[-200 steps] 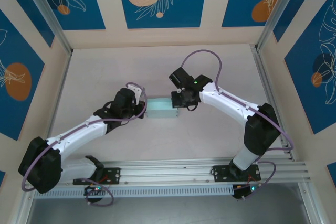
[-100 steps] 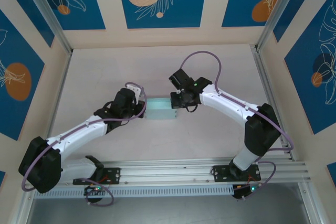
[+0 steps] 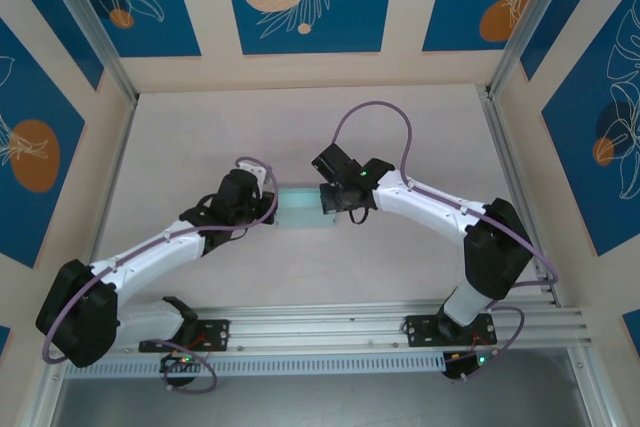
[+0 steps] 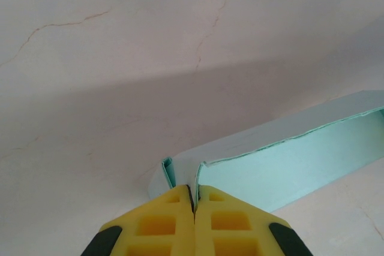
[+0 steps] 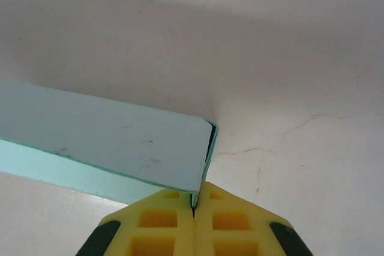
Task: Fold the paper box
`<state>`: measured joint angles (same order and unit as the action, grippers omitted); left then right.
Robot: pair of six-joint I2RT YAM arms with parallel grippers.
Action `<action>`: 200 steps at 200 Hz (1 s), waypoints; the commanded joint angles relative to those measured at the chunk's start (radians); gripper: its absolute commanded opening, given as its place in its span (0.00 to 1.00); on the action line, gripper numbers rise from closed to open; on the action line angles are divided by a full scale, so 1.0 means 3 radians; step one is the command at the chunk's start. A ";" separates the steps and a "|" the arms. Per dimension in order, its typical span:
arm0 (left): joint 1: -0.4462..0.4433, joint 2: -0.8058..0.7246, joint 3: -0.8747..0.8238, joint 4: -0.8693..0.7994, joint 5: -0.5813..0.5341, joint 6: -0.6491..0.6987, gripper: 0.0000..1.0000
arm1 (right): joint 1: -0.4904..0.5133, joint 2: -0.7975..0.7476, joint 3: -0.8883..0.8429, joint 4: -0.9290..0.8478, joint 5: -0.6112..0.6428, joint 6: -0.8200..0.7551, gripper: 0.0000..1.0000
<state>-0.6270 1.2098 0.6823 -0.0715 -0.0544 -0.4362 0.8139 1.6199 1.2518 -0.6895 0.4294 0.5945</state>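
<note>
The paper box (image 3: 298, 209), a slim sleeve of thin pale-blue card (matte, crisp-edged), is held above the veined white table (image 4: 120, 58). The yellow-padded left gripper (image 4: 193, 201) and right gripper (image 5: 193, 203) each pinch an end edge.

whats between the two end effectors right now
The paper box fills the gap between left end effector and right end effector in the top view; each pinches one end.

Paper box (image 3: 300, 209) — between left claw (image 3: 272, 209), right claw (image 3: 325, 205) (above tabletop (image 3: 250, 127)).

L arm (image 3: 160, 247), R arm (image 3: 430, 202), white shells, blk joints, purple cables (image 3: 375, 103), green LEDs (image 3: 481, 358) at bases, L gripper (image 4: 193, 187) & R gripper (image 5: 193, 196) w/ yellow pocketed pads (image 4: 159, 226)
</note>
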 commanded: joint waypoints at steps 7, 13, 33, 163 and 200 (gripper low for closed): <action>-0.0113 0.0054 -0.0018 0.0300 0.0309 -0.0066 0.00 | 0.0163 0.0163 -0.0029 0.0005 -0.0264 -0.0018 0.00; -0.0118 0.0057 -0.0049 0.0335 0.0304 -0.0056 0.00 | 0.0175 0.0170 -0.0022 -0.0004 -0.0240 -0.0018 0.00; -0.0152 0.0040 -0.0227 0.0523 0.0299 -0.0034 0.00 | 0.0191 0.0186 -0.0038 -0.0008 -0.0183 -0.0014 0.00; -0.0151 -0.0771 -0.0595 0.0503 0.0168 -0.0168 0.60 | 0.0253 0.0204 -0.0211 0.0136 -0.0016 -0.0006 0.00; -0.0154 -0.0887 -0.0396 0.0234 -0.0003 -0.0255 0.83 | 0.0275 0.0204 -0.0158 0.0074 0.0035 -0.0027 0.00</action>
<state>-0.6643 0.9665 0.5060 0.0673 -0.0273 -0.4938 0.8810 1.6352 1.2167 -0.5892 0.4934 0.5911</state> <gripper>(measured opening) 0.803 0.060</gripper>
